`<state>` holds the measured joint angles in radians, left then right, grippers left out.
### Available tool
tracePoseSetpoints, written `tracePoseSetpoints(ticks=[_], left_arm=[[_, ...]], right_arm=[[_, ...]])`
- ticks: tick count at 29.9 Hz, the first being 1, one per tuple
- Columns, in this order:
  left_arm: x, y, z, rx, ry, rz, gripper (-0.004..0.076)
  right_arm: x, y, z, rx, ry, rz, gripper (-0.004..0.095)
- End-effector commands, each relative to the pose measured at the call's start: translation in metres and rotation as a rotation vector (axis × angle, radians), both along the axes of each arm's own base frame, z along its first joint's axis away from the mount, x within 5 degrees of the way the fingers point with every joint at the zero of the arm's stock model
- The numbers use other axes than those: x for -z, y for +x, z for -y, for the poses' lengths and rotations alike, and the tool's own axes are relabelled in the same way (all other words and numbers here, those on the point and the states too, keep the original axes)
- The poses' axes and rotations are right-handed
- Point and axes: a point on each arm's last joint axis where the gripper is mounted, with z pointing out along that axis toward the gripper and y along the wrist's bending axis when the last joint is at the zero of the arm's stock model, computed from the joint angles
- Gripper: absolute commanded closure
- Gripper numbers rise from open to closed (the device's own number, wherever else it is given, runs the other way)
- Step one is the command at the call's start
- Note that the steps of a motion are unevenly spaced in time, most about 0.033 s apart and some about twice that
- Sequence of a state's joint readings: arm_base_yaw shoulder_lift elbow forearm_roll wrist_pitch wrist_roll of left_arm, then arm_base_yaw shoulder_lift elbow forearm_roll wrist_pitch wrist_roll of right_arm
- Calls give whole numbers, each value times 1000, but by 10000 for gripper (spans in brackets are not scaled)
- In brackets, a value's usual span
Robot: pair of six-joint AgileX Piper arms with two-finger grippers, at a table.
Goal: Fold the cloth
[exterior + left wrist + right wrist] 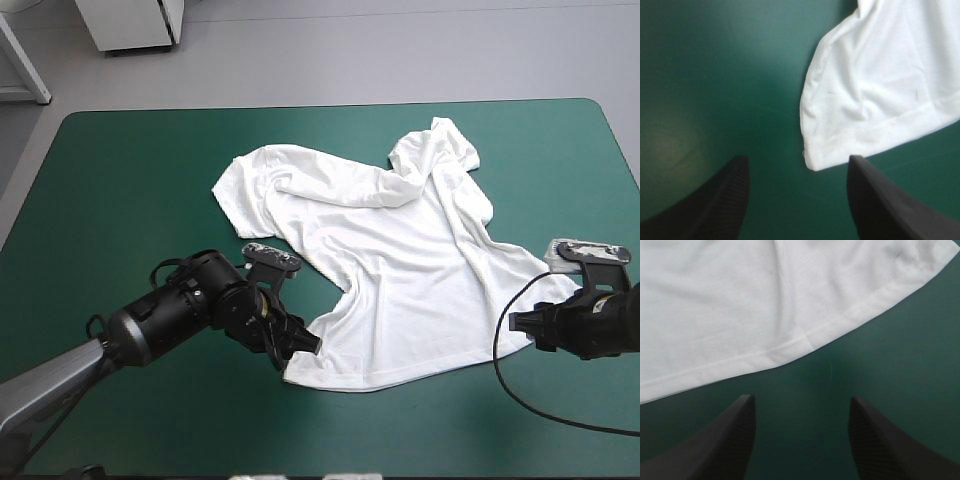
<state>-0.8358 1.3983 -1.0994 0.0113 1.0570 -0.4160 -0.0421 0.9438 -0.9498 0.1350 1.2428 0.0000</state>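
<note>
- The white T-shirt [400,250] lies spread out in the middle of the teal-green surface [120,200]. It is a bit rumpled. Its bottom end is toward the near edge and its neck end is toward the far edge.
- The hem [790,347] runs from side to side along the near end, so each hand has one end of it close by.
- The left hand [306,344] is right at the hem's left corner [812,161]. The corner lies just ahead of it, nearer one finger than the other.
- Its black fingers [720,200] stand wide apart and hold nothing. I cannot tell how high the tips are or if one touches the cloth.
- The right hand [518,322] waits at the hem's other end. The hem crosses just ahead of it.
- Its fingers are wide apart too, with only green surface between them.
- I think each hand must come down and pinch the hem.
</note>
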Motion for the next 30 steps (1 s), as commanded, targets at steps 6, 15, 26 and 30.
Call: tracePoseSetpoints(ticks=[6,15,26,30], left_arm=[[27,13,26,28,14,-63,302],[56,20,36,42,72,-123,302],[90,6,44,93,111,-180,651],[90,6,45,96,103,-169,733]], right_arm=[[-10,1,1,4,-17,46,385],[-10,1,3,6,-38,45,386],[-11,3,4,32,-37,67,387],[-10,7,6,76,-40,67,387]])
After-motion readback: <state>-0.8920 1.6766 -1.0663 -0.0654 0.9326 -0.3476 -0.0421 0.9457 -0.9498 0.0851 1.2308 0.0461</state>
